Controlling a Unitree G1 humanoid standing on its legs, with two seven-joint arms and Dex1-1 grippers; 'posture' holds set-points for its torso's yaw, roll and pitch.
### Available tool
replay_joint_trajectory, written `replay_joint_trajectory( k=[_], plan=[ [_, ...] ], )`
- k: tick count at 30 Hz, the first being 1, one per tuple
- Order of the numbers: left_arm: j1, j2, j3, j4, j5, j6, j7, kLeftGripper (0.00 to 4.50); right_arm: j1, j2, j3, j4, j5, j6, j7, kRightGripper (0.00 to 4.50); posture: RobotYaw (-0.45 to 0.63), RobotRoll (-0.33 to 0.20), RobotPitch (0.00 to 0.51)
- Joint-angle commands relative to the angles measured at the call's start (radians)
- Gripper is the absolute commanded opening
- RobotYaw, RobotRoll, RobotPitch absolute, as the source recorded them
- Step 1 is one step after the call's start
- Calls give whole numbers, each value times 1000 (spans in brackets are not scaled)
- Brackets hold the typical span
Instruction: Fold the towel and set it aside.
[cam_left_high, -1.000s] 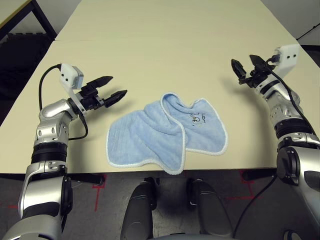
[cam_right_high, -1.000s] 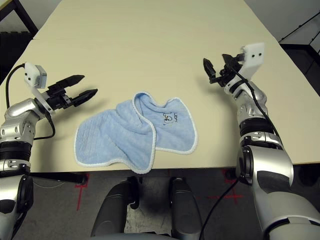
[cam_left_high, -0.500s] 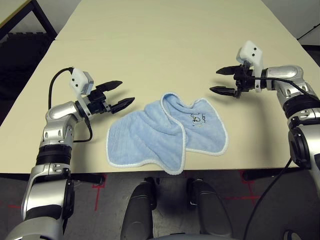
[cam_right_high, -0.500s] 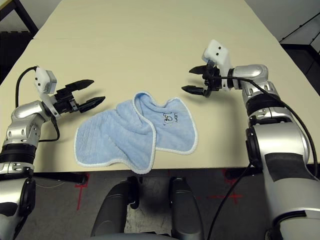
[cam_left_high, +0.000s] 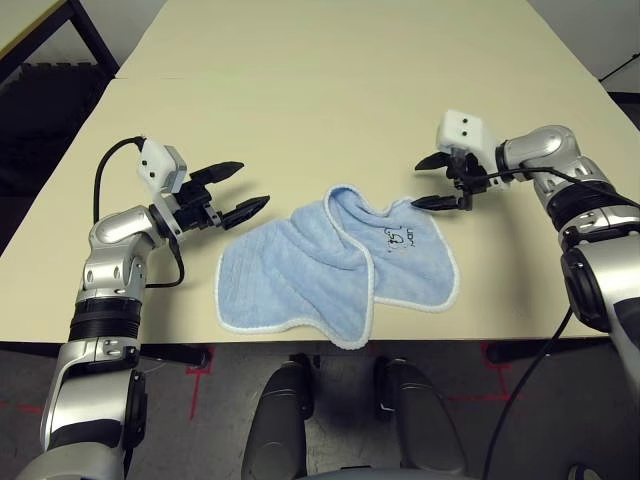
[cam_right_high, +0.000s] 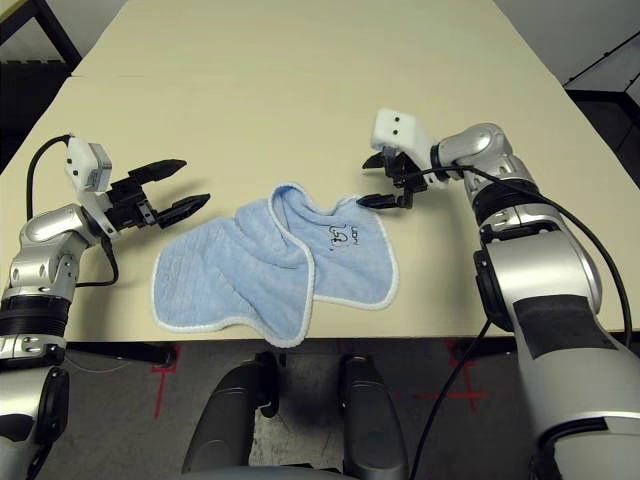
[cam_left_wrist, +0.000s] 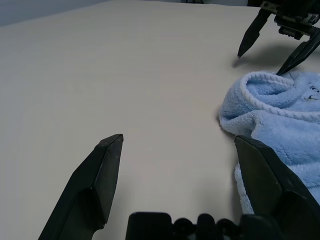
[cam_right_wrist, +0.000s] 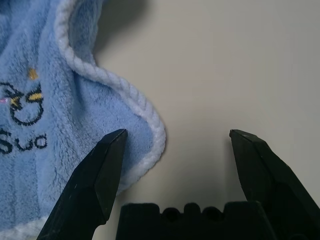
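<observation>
The towel (cam_left_high: 340, 265) is light blue with white edging and lies rumpled near the table's front edge, its left half lapped over the right. A small dark embroidered mark (cam_left_high: 400, 237) sits near its far right corner. My left gripper (cam_left_high: 250, 185) hovers open just left of the towel's far left edge, its fingers pointing at the cloth (cam_left_wrist: 280, 125). At the far right corner my right gripper (cam_left_high: 420, 183) is open and low. One of its fingers (cam_right_wrist: 107, 160) is over the white-edged corner (cam_right_wrist: 150, 135) and the other is over bare table. Nothing is held.
The cream table (cam_left_high: 300, 90) stretches far behind the towel, with a seam across it at the back. The towel's near edge lies close to the table's front edge (cam_left_high: 150, 345). Dark floor shows on both sides.
My right gripper has swung down and left from beside the table's right edge to the towel's far right corner. The left gripper moved slightly toward the towel, then held still.
</observation>
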Motion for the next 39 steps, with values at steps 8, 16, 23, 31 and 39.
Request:
replay_joint_trajectory(
  k=[8, 16, 23, 31, 39],
  plan=[
    [37, -3, -6, -31, -3, 16, 13, 4500, 14, 34, 35, 21, -65, 5, -52, 4447, -22, 0, 179],
    [44, 1, -6, -35, -3, 19, 18, 4500, 5, 40, 14, 17, -48, 23, -2, 1988, -19, 0, 177],
    [49, -1, -8, -43, -2, 26, 23, 4500, -10, 26, -78, 0, 49, 32, -1, 31, -21, 0, 175],
    [41, -23, -14, -43, 1, 35, 48, 4500, -65, 120, -318, -54, 280, -49, -175, 31, -51, 0, 172],
    [16, -59, -27, -38, 11, 45, 90, 4500, -205, 218, -431, -114, 436, -36, -198, 31, -63, 0, 165]
  ],
)
